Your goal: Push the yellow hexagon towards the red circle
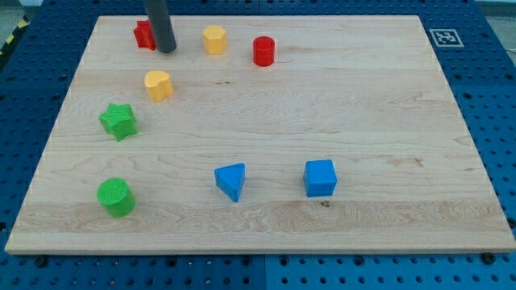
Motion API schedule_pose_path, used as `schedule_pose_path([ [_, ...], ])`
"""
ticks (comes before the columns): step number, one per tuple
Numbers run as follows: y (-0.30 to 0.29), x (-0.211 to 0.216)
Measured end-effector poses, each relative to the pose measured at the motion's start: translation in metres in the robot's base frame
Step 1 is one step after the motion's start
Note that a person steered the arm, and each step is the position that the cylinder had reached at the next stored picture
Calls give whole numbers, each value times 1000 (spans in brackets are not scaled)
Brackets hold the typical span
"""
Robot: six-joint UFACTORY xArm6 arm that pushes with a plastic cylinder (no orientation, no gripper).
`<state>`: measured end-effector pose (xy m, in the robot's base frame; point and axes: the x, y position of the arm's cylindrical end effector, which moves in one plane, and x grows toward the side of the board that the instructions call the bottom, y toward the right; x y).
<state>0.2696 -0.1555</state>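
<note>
Bright, even light, sharp focus, with only short soft shadows under the blocks.

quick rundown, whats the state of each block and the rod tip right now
my tip: down on the board, left of the yellow hexagon, apart
red circle: upright, right of hexagon, apart
red block: partly hidden by rod
yellow block, green star, green cylinder, blue triangle, blue cube: lying free
</note>
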Motion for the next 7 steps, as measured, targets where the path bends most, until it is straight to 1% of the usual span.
schedule_pose_path([
  [1,14,-18],
  [2,43,-24],
  [3,86,-22],
  [4,108,-5],
  [5,111,23],
  [6,120,23],
  [7,123,-18],
])
